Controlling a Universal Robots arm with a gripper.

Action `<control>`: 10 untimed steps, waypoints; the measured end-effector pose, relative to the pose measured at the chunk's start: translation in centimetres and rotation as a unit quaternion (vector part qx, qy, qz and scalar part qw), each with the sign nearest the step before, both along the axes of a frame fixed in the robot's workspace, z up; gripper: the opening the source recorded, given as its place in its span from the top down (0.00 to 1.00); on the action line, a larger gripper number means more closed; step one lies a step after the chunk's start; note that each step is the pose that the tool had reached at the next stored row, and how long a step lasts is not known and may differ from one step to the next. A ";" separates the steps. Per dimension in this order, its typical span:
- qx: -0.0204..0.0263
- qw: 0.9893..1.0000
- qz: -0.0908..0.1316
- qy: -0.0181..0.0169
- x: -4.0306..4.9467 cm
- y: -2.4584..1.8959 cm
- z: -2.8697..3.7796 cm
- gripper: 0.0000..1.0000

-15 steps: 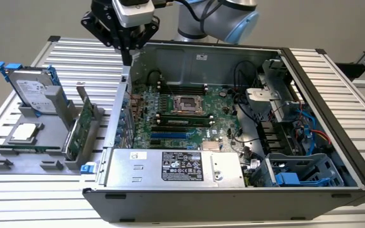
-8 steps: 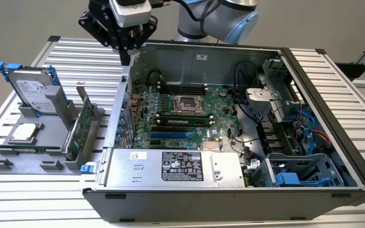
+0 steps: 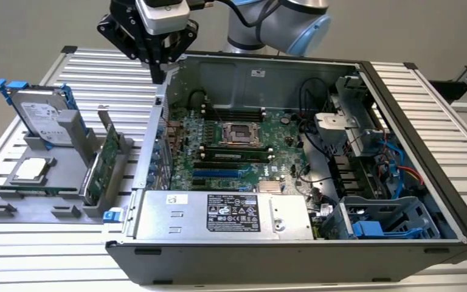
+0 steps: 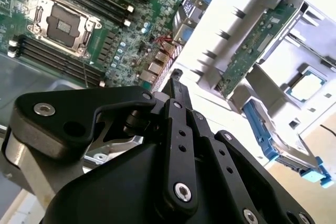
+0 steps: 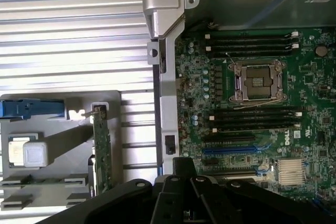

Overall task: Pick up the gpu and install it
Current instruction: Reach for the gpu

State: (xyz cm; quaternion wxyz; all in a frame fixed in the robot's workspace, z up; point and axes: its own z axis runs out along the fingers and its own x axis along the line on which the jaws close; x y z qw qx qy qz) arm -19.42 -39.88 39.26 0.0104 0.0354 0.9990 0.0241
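Your black hand (image 3: 159, 72), closed on nothing, hangs over a corner of the dark metal computer case (image 3: 298, 263), beside which the green gpu (image 3: 104, 163) stands edge-up for gripping.

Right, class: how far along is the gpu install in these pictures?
Done: nothing yet. The gpu stands upright in the grey holder, outside the case. In hand: nothing; the gripper is shut and empty, above the case wall on the holder's side. Left: both the pickup and the install; the blue slot on the board is bare.
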 end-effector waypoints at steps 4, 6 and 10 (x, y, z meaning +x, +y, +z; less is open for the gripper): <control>0.000 1.000 0.000 0.000 -0.20 0.00 0.00 1.00; 0.000 1.000 0.000 0.000 -0.30 0.00 0.00 1.00; 0.000 1.000 0.000 0.000 -0.51 0.00 0.00 1.00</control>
